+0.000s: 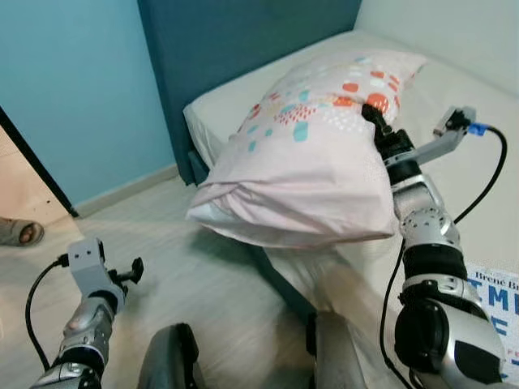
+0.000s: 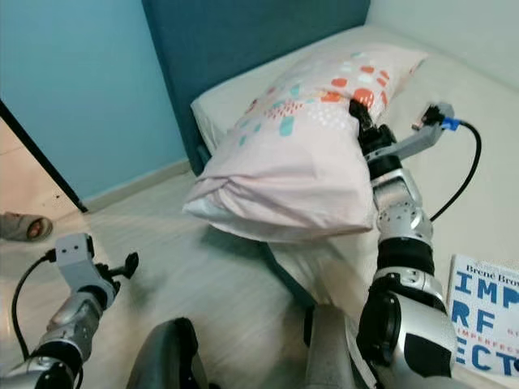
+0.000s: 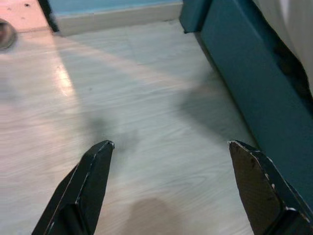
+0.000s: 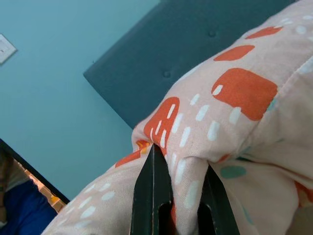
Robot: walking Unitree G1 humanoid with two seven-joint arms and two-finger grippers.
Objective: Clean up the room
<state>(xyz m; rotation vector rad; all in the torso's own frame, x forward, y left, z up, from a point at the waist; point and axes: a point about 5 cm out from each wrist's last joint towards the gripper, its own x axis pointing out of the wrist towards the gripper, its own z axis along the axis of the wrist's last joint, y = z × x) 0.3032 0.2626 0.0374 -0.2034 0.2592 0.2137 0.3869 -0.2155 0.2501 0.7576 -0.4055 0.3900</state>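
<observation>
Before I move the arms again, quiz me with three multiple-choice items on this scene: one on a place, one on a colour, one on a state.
1. Where is the book?
A. On the mattress by the robot's right arm
B. On the floor by the doorway
C. Under the pillow

2. What colour is the headboard?
A. White
B. Dark teal
C. Orange

3. What is the right claw doing?
A. Hanging open over the floor
B. Shut on the pillow
C. Holding the book

Answers:
1 A: the book lies on the mattress next to the right arm.
2 B: the headboard is dark teal against the lighter blue wall.
3 B: the right claw pinches a fold of the pillow, while the left claw hangs open over the floor.
</observation>
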